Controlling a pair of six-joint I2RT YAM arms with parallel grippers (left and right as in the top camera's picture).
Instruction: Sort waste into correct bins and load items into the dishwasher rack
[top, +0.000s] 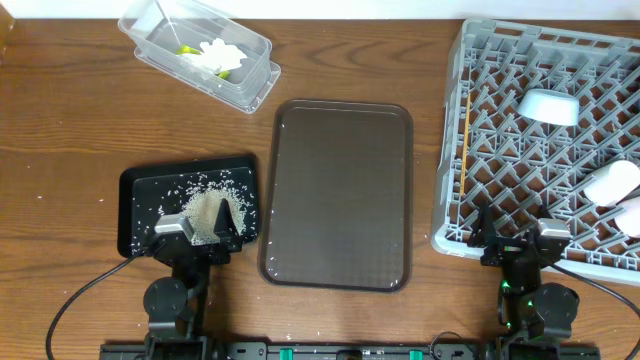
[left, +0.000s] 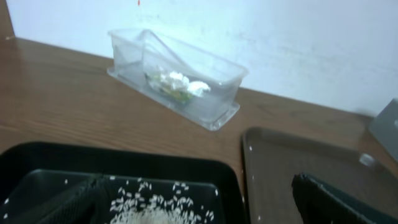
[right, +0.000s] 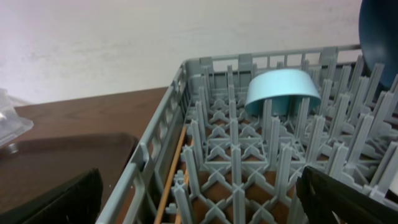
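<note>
The clear tub (top: 195, 45) at the back left holds the white tissue (top: 218, 55) and the yellow-green wrapper (top: 186, 49); the tub also shows in the left wrist view (left: 217, 74). The black tray (top: 140, 190) holds a pile of rice grains (top: 205, 208), also in the left wrist view (left: 155, 208). My left gripper (top: 200, 232) is open above the rice (left: 199, 211). The grey rack (top: 500, 150) holds an upturned pale green cup (top: 548, 105), a whitish item (top: 612, 183) and chopsticks (top: 465, 140). A blue bowl (right: 379, 31) shows at the rack's right. My right gripper (top: 520, 240) is open and empty over the rack's front edge (right: 202, 202).
The large brown serving tray (top: 340, 195) lies between the black tray and the rack. A few stray rice grains lie on the brown tray and on the wooden table (top: 70, 120). A white wall stands behind the table.
</note>
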